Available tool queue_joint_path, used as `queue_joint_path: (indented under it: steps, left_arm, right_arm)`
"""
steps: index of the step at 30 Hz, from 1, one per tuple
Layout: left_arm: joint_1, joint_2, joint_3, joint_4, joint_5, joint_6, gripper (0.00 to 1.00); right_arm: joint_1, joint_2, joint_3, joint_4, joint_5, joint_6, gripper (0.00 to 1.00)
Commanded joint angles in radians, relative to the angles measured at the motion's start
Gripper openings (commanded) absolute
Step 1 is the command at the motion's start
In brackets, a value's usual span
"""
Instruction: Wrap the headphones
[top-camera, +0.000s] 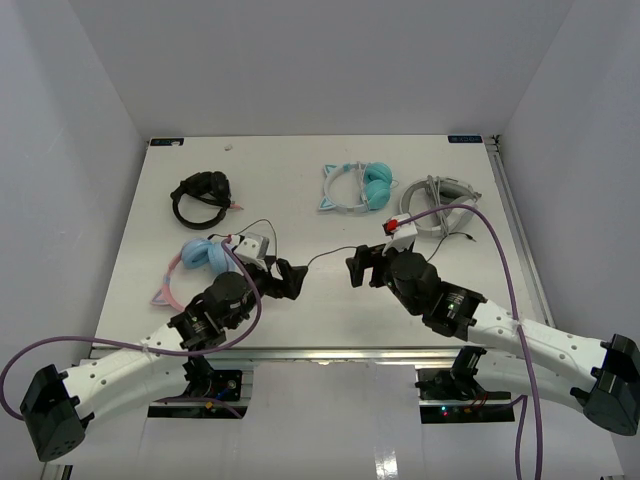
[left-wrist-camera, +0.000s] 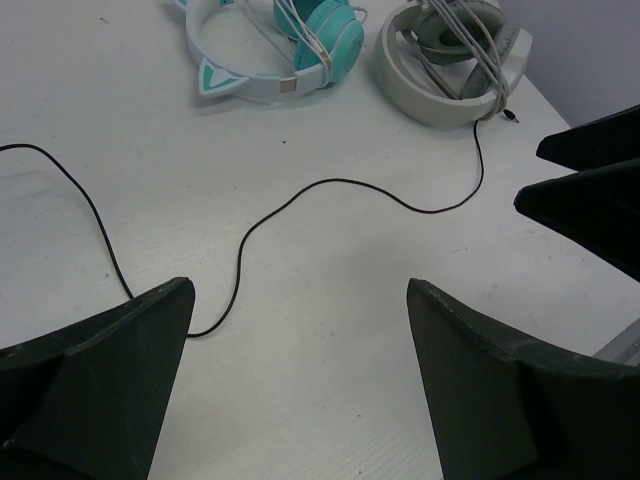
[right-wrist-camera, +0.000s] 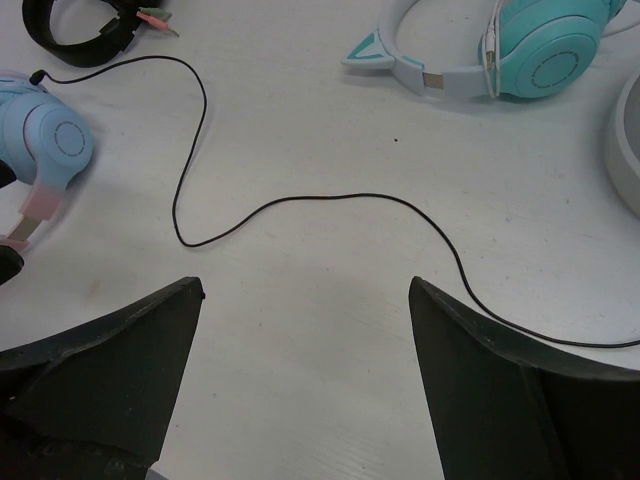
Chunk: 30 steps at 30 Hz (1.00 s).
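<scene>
White counter (top-camera: 330, 300) carries four headphone sets: pink cat-ear headphones (top-camera: 192, 262), one black (top-camera: 201, 195), one teal (top-camera: 358, 186), one grey-white (top-camera: 440, 207). Left pincer (top-camera: 288, 279) and right pincer (top-camera: 358, 268) gape wide, empty.

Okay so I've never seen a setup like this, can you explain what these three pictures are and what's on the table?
Two robot arms sit at a white table. One picture looks down from above; the other two come from cameras on each wrist, with dark fingers at the bottom. The left gripper and right gripper are both open, holding nothing. On the table lie pink-banded headphones with light blue cups, their thin black cable trailing loose, plus black headphones, teal cat-ear headphones and grey-white headphones.
</scene>
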Motion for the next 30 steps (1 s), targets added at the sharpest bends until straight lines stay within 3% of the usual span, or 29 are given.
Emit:
queue_joint_path:
  steps: [1,9,15,17,19,23,30]
  left_arm:
    - [-0.001,-0.002,-0.005,0.007,-0.023,0.008,0.98]
    - [-0.001,0.066,0.034,0.004,-0.165,-0.068,0.97]
    - [0.002,0.156,0.198,-0.336,-0.44,-0.335,0.87]
    - [0.076,0.177,0.249,-0.543,-0.521,-0.538,0.83]
    - [0.201,0.187,0.278,-0.687,-0.435,-0.677,0.79]
    - [0.485,0.173,0.242,-0.712,-0.248,-0.683,0.73]
    - [0.608,0.147,0.222,-0.816,-0.322,-0.779,0.71]
  right_arm:
    - [0.003,0.009,0.016,0.037,0.03,0.008,0.9]
    - [0.003,0.013,0.024,0.026,0.05,0.009,0.9]
    - [0.003,0.01,0.023,-0.008,0.107,0.022,0.9]
    - [0.003,-0.001,0.021,-0.008,0.095,0.024,0.9]
    - [0.003,-0.002,0.021,-0.007,0.082,0.023,0.9]
    - [0.005,0.012,0.025,-0.007,0.062,0.023,0.9]
    - [0.003,0.048,0.05,-0.021,0.018,0.021,0.9]
